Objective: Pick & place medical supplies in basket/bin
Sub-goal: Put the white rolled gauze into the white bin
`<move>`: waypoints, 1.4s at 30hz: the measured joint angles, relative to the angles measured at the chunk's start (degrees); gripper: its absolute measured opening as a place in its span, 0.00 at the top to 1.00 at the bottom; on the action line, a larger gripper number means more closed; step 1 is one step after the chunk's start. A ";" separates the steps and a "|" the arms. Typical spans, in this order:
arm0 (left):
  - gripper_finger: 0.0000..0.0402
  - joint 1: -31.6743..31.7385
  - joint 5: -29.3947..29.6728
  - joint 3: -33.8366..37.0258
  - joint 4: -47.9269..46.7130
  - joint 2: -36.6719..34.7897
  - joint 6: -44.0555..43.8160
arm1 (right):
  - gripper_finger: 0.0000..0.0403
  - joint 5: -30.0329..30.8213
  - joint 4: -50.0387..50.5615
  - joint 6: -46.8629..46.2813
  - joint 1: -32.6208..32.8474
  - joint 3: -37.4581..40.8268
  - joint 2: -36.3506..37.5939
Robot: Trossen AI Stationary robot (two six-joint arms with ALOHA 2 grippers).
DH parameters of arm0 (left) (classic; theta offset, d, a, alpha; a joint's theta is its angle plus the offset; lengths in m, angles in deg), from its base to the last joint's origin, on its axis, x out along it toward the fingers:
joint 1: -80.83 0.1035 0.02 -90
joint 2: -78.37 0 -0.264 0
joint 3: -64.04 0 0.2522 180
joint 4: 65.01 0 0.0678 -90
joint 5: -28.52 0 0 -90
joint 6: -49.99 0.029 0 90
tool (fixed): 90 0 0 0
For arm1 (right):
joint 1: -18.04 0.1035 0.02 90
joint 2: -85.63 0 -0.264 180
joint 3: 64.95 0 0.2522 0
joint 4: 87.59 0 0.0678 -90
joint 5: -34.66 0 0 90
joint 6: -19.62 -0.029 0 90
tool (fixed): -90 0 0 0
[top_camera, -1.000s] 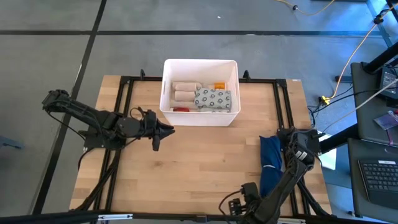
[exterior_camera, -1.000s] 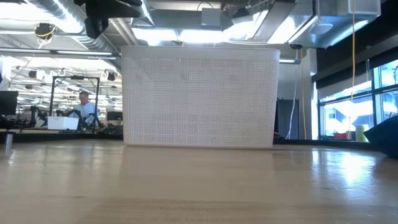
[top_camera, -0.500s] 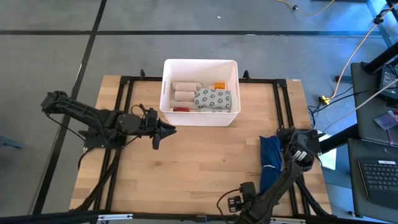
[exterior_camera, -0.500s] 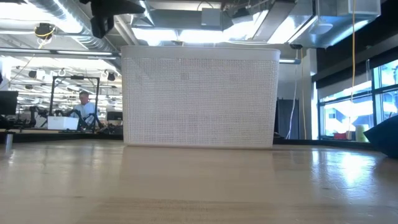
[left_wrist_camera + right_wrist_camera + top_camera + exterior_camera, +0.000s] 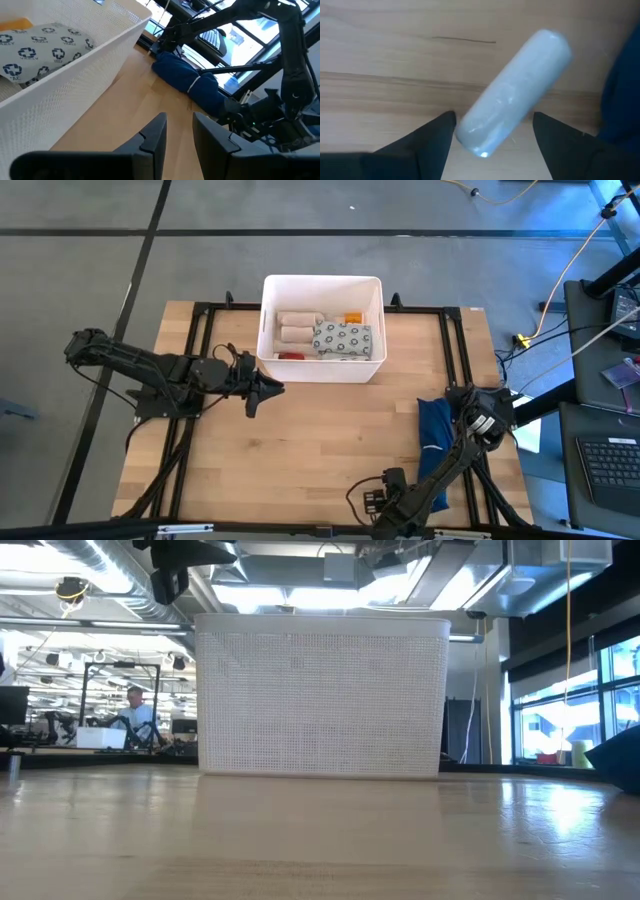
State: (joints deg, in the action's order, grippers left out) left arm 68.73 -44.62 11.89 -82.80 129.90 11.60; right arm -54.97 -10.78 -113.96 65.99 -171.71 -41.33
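The white tub [image 5: 268,330] stands at the table's far middle, and the low view shows its wall [image 5: 320,700]. In it lie beige rolls [image 5: 297,326], a grey packet [image 5: 342,338] and an orange bottle [image 5: 352,318]. My left gripper [image 5: 278,389] hovers open near the tub's near-left corner, holding nothing [image 5: 179,131]. My right gripper [image 5: 375,500] is low at the table's near edge. Its open fingers stand on either side of a white roll [image 5: 515,92] lying on the wood. In the high view the arm hides this roll.
A long dark-blue cloth [image 5: 435,435] lies on the table's right side beside my right arm, and it shows at the edge of the right wrist view [image 5: 625,90]. Black frame rails run along the table's left and right. Bare wood spreads between the tub and the near edge.
My left gripper has crept a little toward the table's right, closer to the tub's near-left corner. My right arm has shifted slightly toward the left along the near edge. The tub and its contents have stayed still.
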 joint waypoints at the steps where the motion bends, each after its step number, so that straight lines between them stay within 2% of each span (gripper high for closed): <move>1: 0.78 0.28 -0.22 0.00 -0.03 0.00 0.00 | 0.31 0.23 -0.99 0.07 -0.04 0.99 0.05; 24: 0.78 1.78 -2.01 0.00 -0.02 0.00 0.13 | 0.32 2.69 2.31 0.33 -0.70 1.91 -0.04; 34: 0.78 1.78 -1.99 0.00 -0.02 0.00 0.08 | 0.54 3.77 1.92 2.84 -0.81 1.91 -0.11; 39: 0.78 1.78 -1.99 0.00 -0.04 0.00 0.08 | 0.65 5.75 1.49 10.66 -0.84 1.96 -0.13; 42: 0.78 1.78 -1.99 0.00 -0.04 0.00 0.09 | 0.70 8.11 0.23 19.74 -0.84 1.42 -0.28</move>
State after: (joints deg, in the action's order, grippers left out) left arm 70.51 -46.60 11.89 -82.84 129.90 11.69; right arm -46.85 -10.54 -94.22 65.14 -170.29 -41.60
